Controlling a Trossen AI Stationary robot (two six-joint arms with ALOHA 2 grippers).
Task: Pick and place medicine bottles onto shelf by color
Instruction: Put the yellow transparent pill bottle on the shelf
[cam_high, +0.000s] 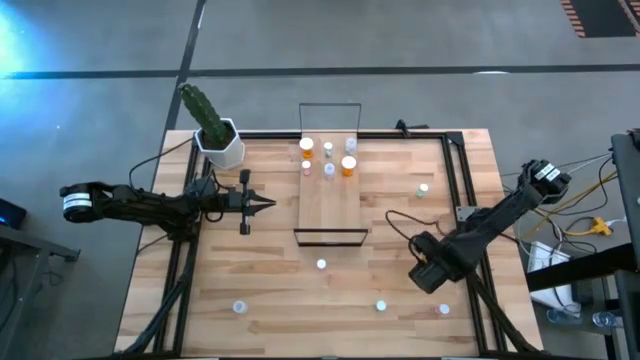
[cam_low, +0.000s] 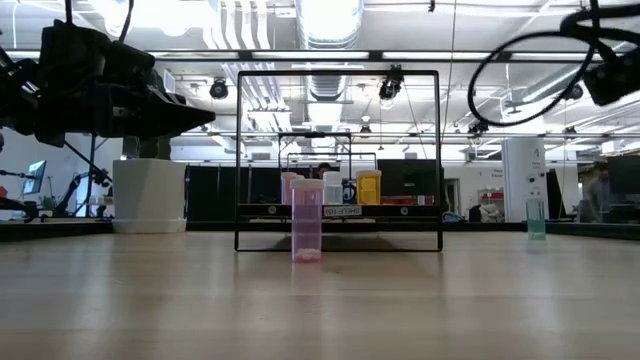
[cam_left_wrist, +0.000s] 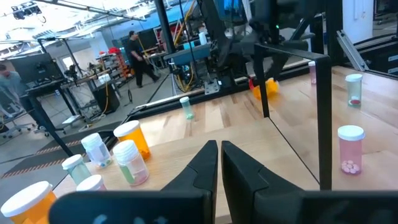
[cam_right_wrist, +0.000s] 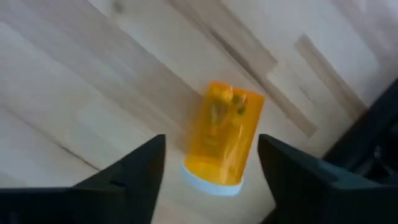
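Hiding beneath the right claw (cam_right_wrist: 208, 162), an orange bottle (cam_right_wrist: 222, 134) lies between open fingers.

- The table (cam_high: 270, 300) is a light, striped wooden top.
- The shelf (cam_high: 332, 200) lies along its middle, with a black wire frame at each end.
- A cluster of medicine bottles (cam_high: 328, 158) stands on the shelf's far end, orange among them.
- A white pot (cam_high: 222, 147) with a cactus sits at the far left corner.
- Loose bottles (cam_high: 321, 265) stand scattered on the near part.
- One orange bottle (cam_right_wrist: 222, 134) lies on its side on the wood.
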